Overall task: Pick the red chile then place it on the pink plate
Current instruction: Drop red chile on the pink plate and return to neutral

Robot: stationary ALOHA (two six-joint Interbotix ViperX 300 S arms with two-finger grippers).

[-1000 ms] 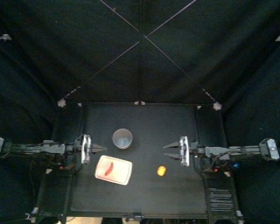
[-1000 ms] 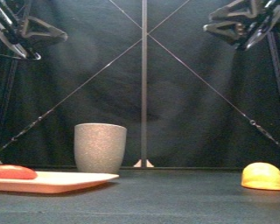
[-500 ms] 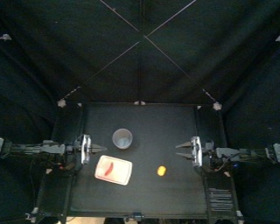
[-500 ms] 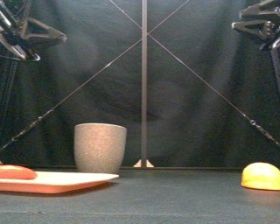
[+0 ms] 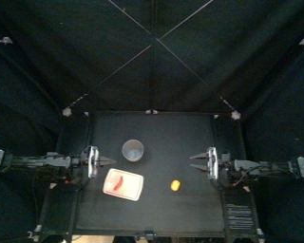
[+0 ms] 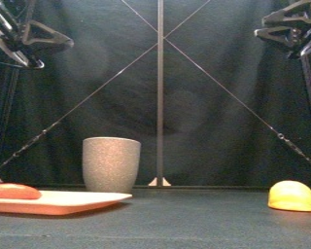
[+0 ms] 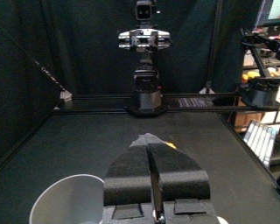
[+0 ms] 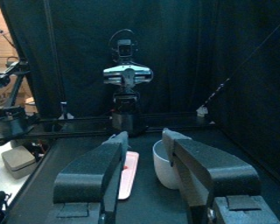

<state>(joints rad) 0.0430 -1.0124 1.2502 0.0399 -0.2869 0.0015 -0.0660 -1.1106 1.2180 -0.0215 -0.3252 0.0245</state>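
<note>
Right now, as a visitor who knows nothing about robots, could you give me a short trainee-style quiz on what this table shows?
1. True or false: the red chile lies on the pink plate.
2. What stands just behind the plate? A) a grey cup B) a blue bowl C) a marker pen
3. Fill in: the left pincer is shut, while the right pincer is ____.

Key: 1 true; 2 A; 3 open.
</note>
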